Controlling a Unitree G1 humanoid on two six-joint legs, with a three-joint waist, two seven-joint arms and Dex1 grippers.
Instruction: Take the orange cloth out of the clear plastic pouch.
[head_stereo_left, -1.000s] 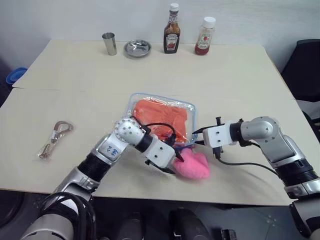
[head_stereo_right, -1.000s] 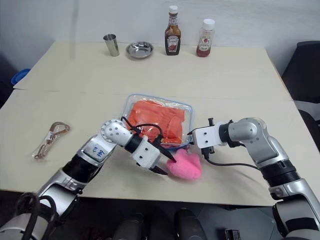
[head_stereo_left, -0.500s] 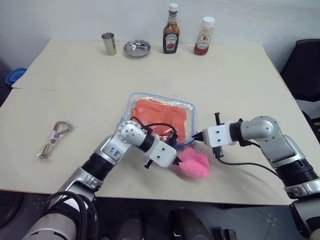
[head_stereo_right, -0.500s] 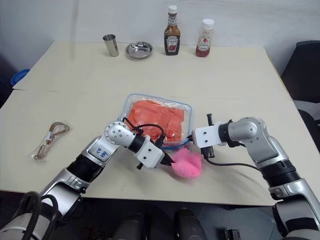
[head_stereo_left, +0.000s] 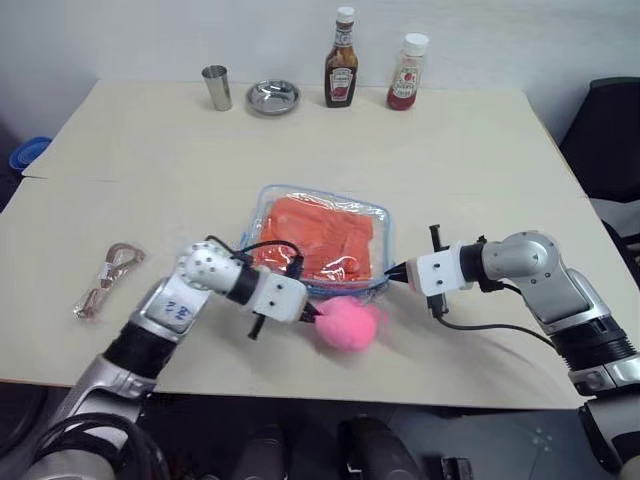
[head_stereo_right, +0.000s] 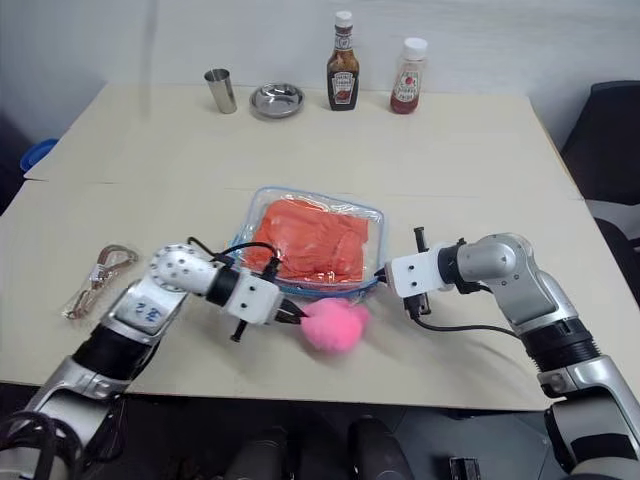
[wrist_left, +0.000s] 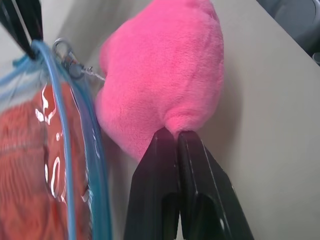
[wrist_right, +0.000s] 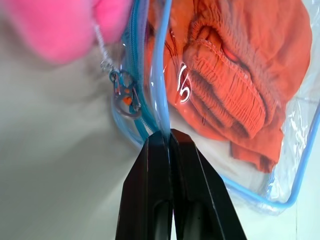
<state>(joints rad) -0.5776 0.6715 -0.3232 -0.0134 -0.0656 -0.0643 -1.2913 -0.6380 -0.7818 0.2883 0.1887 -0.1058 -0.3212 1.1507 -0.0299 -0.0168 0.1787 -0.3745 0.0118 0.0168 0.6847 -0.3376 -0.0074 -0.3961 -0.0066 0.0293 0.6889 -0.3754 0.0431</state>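
Both my jaws pinching at the pouch's near edge

My left gripper (wrist_left: 176, 134) nips the pink plush (head_stereo_left: 345, 323); my right gripper (wrist_right: 167, 134) clamps the clear pouch (head_stereo_left: 380, 225) trim, orange cloth (head_stereo_left: 320, 240) inside.

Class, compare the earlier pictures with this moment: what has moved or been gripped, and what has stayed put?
The left gripper shut on the pink plush toy and dragged it toward the robot's left along the pouch's near edge. The right gripper has clamped onto the clear plastic pouch; the orange cloth remains inside.
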